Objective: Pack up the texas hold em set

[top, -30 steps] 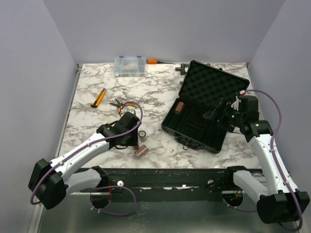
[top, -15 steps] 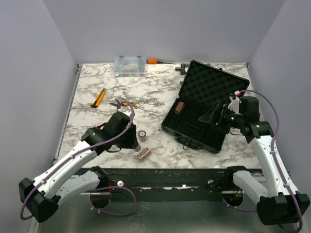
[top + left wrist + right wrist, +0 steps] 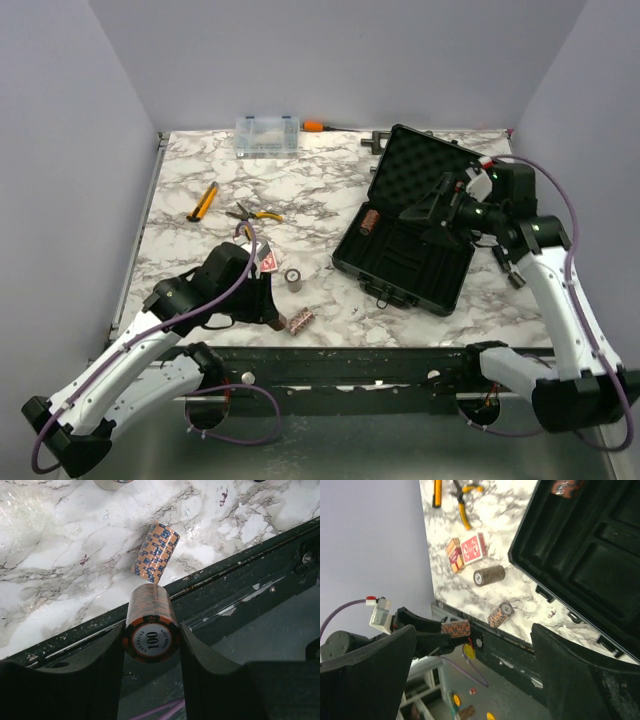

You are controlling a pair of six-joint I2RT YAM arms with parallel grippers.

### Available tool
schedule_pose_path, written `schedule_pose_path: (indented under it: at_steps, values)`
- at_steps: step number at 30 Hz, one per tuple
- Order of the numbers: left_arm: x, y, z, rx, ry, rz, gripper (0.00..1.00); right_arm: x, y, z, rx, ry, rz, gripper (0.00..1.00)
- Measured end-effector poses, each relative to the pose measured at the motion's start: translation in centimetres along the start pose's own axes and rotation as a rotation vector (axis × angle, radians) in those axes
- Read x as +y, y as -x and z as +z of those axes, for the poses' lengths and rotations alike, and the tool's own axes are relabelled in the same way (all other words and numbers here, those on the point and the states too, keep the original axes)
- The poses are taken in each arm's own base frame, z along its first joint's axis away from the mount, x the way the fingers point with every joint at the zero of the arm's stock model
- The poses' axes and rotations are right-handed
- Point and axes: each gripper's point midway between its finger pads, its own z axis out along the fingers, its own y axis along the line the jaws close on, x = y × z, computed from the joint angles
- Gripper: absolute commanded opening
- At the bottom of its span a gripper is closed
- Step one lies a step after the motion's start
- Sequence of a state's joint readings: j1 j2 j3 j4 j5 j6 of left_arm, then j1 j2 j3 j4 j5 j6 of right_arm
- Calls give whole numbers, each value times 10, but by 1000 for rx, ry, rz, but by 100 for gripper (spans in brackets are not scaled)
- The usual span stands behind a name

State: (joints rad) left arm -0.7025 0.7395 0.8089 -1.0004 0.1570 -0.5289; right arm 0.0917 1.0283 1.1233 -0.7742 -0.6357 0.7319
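The black foam-lined case point(image 3: 415, 250) lies open at the right with one chip roll point(image 3: 371, 221) in a slot. My left gripper point(image 3: 151, 635) is shut on an orange-black chip roll point(image 3: 151, 610) with a "100" end face, held over the table's front rail. Just beyond it an orange roll point(image 3: 156, 552) lies on the marble. In the top view the left gripper point(image 3: 275, 308) sits next to that roll point(image 3: 298, 320). A brown roll point(image 3: 293, 277) and red-backed card decks point(image 3: 268, 262) lie close by. My right gripper point(image 3: 425, 215) hangs open above the case, holding nothing.
Yellow-handled pliers point(image 3: 255, 212) and an orange-handled tool point(image 3: 203, 201) lie left of centre. A clear organizer box point(image 3: 267, 134) and a screwdriver point(image 3: 313, 125) sit at the back edge. The black front rail point(image 3: 350, 358) borders the table's near side.
My left arm has drawn back to the table's front edge with the chip roll still in its jaws. The right gripper has lifted and swung toward the case lid.
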Motion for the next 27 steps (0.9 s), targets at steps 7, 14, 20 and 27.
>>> schedule_pose_path:
  at_steps: [7,14,20,27]
  values:
    - [-7,-2,-13,-45,-54,-16,0,57,-27,81,255,-15,-197,100]
    - [-22,4,-18,-16,-90,-52,0,86,-43,78,257,88,-385,100]
    - [-51,25,-42,-49,-186,-34,0,90,-42,59,195,160,-546,100]
    - [-92,52,-57,18,-308,61,0,96,-57,23,97,311,-723,94]
